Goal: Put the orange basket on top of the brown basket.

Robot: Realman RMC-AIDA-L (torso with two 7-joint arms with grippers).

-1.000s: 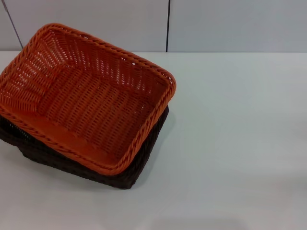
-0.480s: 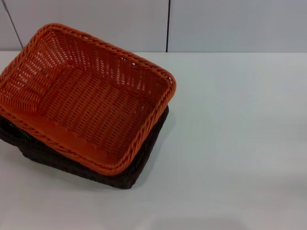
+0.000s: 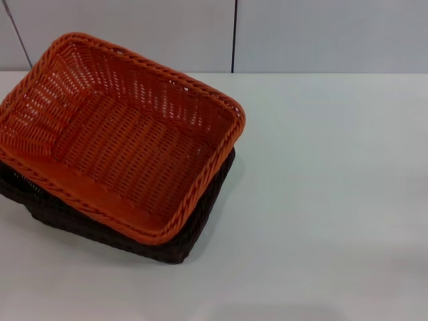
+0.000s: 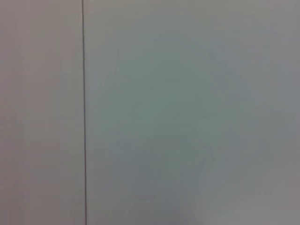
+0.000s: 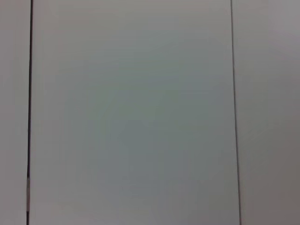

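Neither the left gripper nor the right gripper appears in the head view, so how their fingers stand cannot be told; there the rectangular bright orange woven basket (image 3: pixel 127 137) sits nested, slightly askew, on the rectangular dark brown woven basket (image 3: pixel 180 241), whose rim shows only along the near and right edges, at the left of the white table (image 3: pixel 328 187). Both wrist views show only a plain pale panelled wall (image 4: pixel 187 112), suggesting raised, parked arms. The stacking looks done; at most, squaring the top basket remains.
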